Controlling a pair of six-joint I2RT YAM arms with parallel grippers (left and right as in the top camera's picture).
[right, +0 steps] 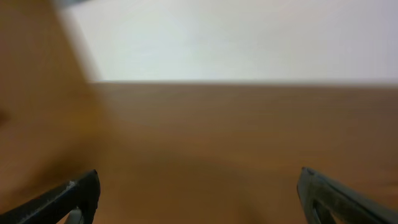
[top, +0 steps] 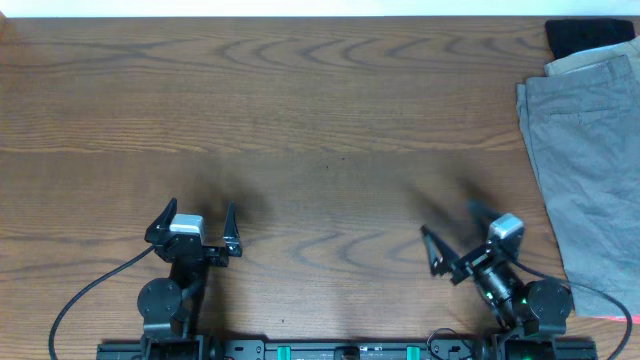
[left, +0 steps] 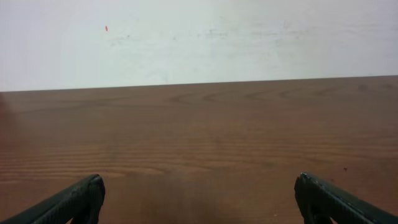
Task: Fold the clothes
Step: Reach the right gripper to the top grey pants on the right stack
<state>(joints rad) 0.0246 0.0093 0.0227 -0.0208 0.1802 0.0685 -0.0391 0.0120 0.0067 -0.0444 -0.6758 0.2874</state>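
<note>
The clothes lie in a pile at the table's right edge in the overhead view: mid-grey shorts (top: 592, 170) on top, a beige piece (top: 590, 62) under them, a black piece (top: 588, 34) at the far corner and a red sliver (top: 612, 318) near the front. My left gripper (top: 196, 222) is open and empty near the front left. My right gripper (top: 452, 234) is open and empty near the front right, left of the grey shorts. The wrist views show only bare wood between the open fingers of the left (left: 198, 193) and right (right: 199, 190) grippers.
The brown wooden table (top: 300, 130) stretches across the view. A pale wall (left: 199, 37) stands behind its far edge. Black cables run from the arm bases at the front edge.
</note>
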